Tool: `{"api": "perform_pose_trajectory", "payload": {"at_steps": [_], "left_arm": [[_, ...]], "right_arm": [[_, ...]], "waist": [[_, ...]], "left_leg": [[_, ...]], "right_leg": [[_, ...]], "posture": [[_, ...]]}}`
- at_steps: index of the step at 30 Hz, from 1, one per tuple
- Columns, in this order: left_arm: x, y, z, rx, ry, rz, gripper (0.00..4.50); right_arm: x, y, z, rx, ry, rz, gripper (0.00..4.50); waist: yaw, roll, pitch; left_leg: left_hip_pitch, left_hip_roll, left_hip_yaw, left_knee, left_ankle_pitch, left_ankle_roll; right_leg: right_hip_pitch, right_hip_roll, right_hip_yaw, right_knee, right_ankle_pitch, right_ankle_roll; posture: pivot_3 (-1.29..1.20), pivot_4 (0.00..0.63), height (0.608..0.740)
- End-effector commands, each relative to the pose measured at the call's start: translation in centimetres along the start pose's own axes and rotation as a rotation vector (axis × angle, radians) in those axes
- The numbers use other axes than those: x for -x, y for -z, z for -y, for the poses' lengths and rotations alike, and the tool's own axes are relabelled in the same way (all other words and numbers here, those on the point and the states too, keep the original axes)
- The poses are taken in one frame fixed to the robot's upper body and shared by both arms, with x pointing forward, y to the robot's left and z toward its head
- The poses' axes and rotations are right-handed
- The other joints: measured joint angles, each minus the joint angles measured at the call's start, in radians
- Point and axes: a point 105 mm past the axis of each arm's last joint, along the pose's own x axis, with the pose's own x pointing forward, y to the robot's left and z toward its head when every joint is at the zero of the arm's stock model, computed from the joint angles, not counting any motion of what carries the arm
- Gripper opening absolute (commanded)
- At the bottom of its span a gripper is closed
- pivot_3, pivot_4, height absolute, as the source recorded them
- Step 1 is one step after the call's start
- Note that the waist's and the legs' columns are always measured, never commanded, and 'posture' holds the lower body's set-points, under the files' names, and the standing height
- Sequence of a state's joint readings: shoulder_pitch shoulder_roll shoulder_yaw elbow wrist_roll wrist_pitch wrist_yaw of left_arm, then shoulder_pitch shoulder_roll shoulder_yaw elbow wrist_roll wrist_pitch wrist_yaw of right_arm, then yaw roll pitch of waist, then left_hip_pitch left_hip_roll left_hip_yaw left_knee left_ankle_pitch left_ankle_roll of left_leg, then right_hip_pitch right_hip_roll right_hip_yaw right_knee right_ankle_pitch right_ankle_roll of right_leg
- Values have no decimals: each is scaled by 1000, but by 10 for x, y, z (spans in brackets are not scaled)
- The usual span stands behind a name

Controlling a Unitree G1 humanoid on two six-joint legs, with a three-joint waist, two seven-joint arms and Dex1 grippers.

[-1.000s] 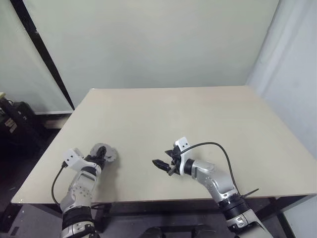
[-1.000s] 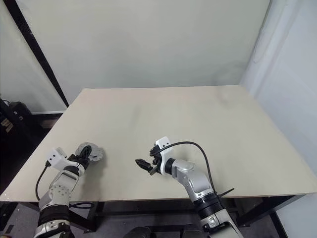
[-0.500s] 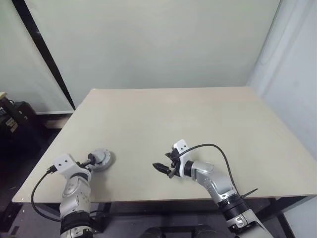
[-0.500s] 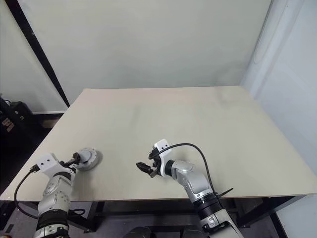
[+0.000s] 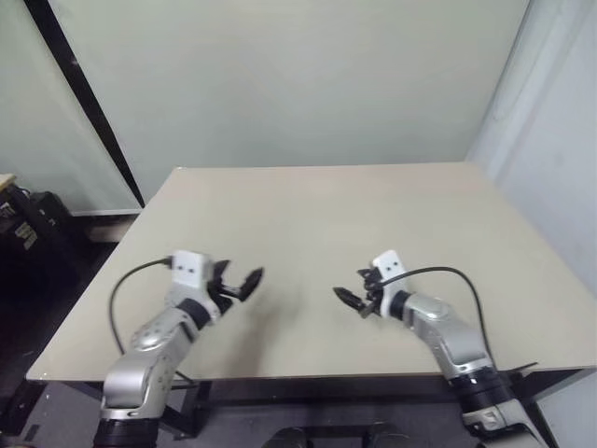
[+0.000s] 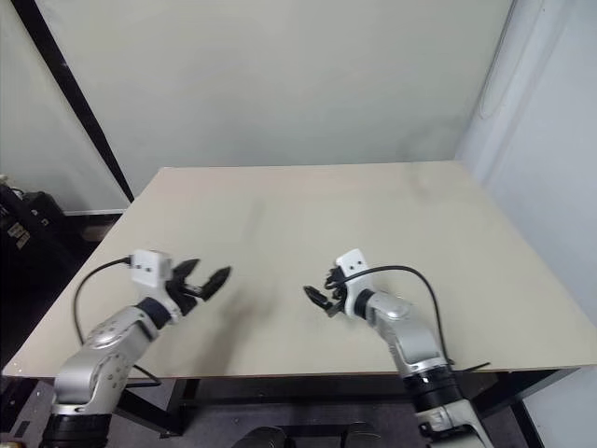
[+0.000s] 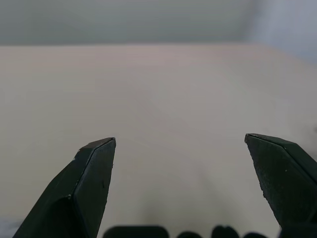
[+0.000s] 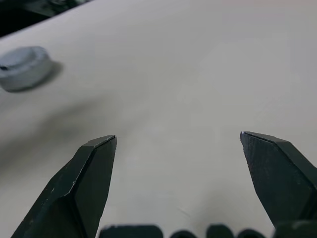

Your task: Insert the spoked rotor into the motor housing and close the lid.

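Fingers apart on both arms, lid lying clear of them

Take the lid (image 8: 22,67) as your reference. You see it in the right wrist view as a squat, round, light grey piece resting flat on the bench (image 5: 373,215), plain face up, with a soft shadow beside it. You cannot tell from here what sits under that grey face.

Your right gripper (image 5: 353,301) points toward the lid but not straight at it. The lid lies well ahead of the fingers (image 8: 89,173), beyond one fingertip and outside the gap between the two. Only bare bench top lies between the fingers. They stand wide apart, hold nothing, and are well apart from the lid.

Your left gripper (image 5: 240,282) hangs above the bench on the lid's side of the scene, facing across toward the right gripper. Its fingers (image 7: 94,173) are also spread wide with nothing between them, and past them the left wrist view gives you plain bench surface.

From the head views, the two grippers face each other over the near part of the bench with an open stretch of surface between them. Neither one touches the lid.
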State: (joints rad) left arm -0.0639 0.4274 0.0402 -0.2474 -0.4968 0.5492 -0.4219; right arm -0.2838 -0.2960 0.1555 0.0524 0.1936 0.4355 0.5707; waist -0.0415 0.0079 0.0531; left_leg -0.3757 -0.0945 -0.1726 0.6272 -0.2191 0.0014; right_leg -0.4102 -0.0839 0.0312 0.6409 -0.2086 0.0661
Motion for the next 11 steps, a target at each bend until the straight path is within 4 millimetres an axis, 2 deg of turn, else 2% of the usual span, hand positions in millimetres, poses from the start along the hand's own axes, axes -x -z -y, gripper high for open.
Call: {"api": "perform_pose_trajectory", "payload": {"at_steps": [1,5,11], "left_arm": [[-11,-6,12,-35,48,-13,4478],[-17,7,4,-54,17,-59,4478],[-22,10,-1,-61,1,-56,4478]], "right_arm": [[16,-24,11,67,38,91,4355],[30,-14,20,54,77,76,4355],[29,-7,19,40,96,74,4355]], "waist": [[-4,0,0],[-5,0,0],[-1,0,0]], "left_leg": [[0,0,0,0,0,0],[0,2,0,0,0,0],[-1,0,0,1,0,0]], "right_leg": [[0,0,0,0,0,0],[0,0,0,0,0,0],[0,-1,1,0,0,0]], "posture": [[0,0,740],[0,0,740],[0,0,740]]}}
